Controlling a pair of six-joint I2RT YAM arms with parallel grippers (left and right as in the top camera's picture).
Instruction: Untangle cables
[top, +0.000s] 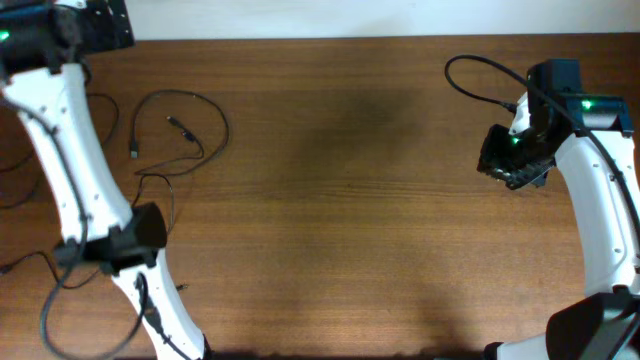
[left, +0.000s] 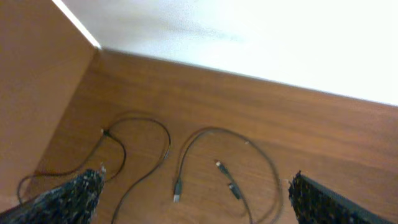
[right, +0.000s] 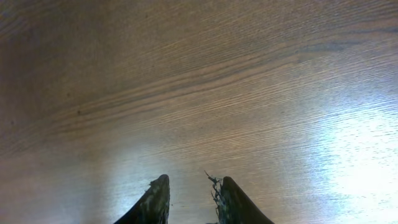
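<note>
Loosely, at least 2 thin black cables (left: 176, 190) on brown wood table (top: 380, 200).
Left gripper (left: 196, 180) gapes wide, right gripper (right: 189, 186) narrow; both empty.

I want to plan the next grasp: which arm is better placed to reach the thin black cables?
Left. The left gripper, open, faces the cables just ahead; the right gripper hangs over bare table, far from them.
</note>
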